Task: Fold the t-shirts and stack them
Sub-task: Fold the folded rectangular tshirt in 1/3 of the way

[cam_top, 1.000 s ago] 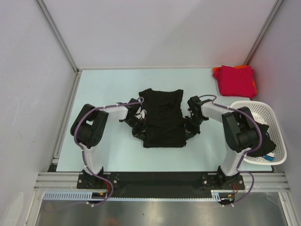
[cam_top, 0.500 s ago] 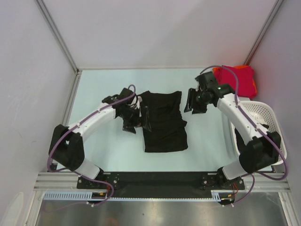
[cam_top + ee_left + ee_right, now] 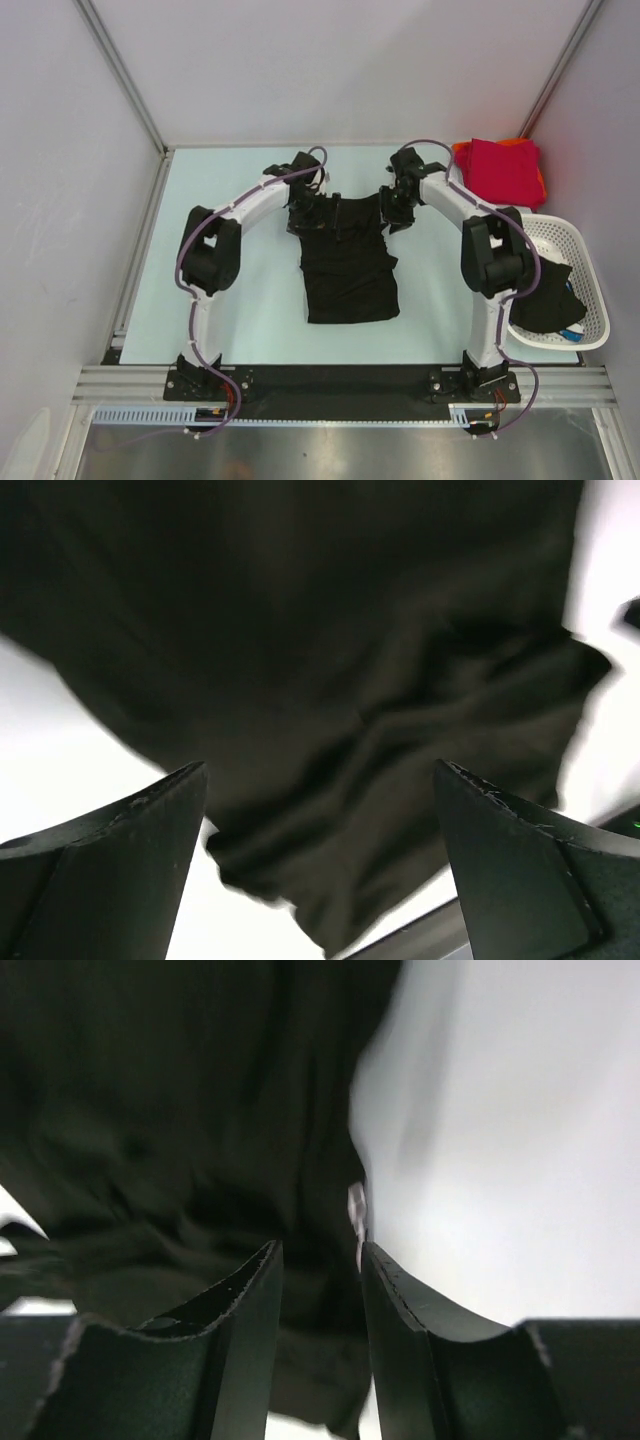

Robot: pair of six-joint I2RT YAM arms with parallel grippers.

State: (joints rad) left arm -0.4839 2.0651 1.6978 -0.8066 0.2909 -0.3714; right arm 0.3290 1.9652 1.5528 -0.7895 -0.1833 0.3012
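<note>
Cloth at mid-table: soft black short-sleeved t-shirt (image 3: pixel 346 262), folded lengthwise to a narrow panel, flat on the pale blue-white table (image 3: pixel 230 290). Runs from near to far between the two arms, far edge rumpled.

Left gripper (image 3: pixel 320 780): over the shirt's far left corner. Jaws released and spread wide, black fingers (image 3: pixel 110 870) at either side of the wrist view, creased black fabric below and between them, nothing grasped.

Right gripper (image 3: pixel 320 1255): at the shirt's far right corner. Jaws drawn close together with a slim gap, the shirt's right edge showing in that gap, bare table to its right. Cannot tell from the blurred wrist view whether the cloth is pinched or only lies beneath.

Far right corner of the table: folded crimson red t-shirt (image 3: pixel 505 170), on top of an orange t-shirt (image 3: pixel 459 150) peeping out at its left edge. Well apart from the black shirt.

Just near of that stack, along the right edge: white plastic lattice basket (image 3: pixel 592 275), with a crumpled black garment (image 3: pixel 548 305) inside, partly hidden by the right arm's elbow.
</note>
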